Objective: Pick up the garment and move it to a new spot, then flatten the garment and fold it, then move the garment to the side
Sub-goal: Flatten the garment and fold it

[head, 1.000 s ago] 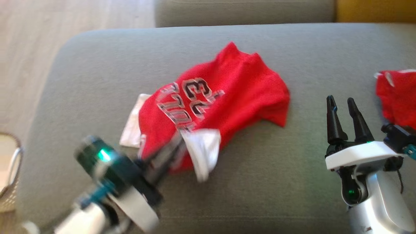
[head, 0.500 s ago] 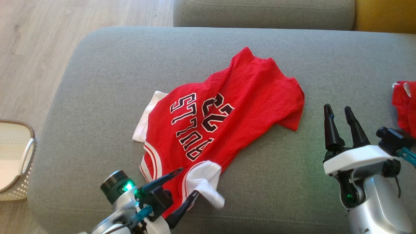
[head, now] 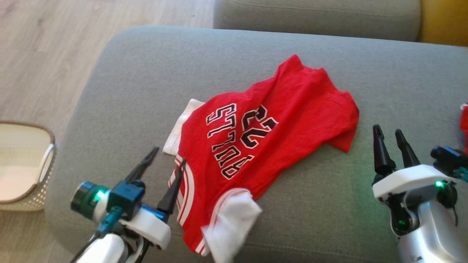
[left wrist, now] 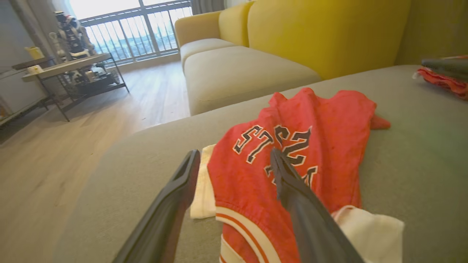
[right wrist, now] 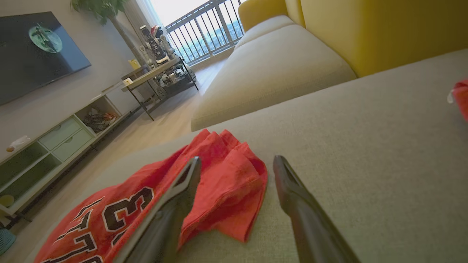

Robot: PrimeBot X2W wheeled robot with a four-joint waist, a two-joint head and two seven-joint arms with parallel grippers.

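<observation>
Garment (head: 263, 131) — red jersey, rumpled — lies on the grey cushion (head: 146, 73), not yet flat. Left gripper (head: 169, 155) at its edge, jaws wide, empty (poised, probably, for flattening); right gripper (head: 387, 129) likewise open, empty, nearby.

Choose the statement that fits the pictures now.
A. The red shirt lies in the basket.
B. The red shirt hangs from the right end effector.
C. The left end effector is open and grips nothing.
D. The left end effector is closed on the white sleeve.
C: the left end effector has its two fingers spread apart, clamping nothing, at the striped edge of the red shirt, which lies on the grey couch.
</observation>
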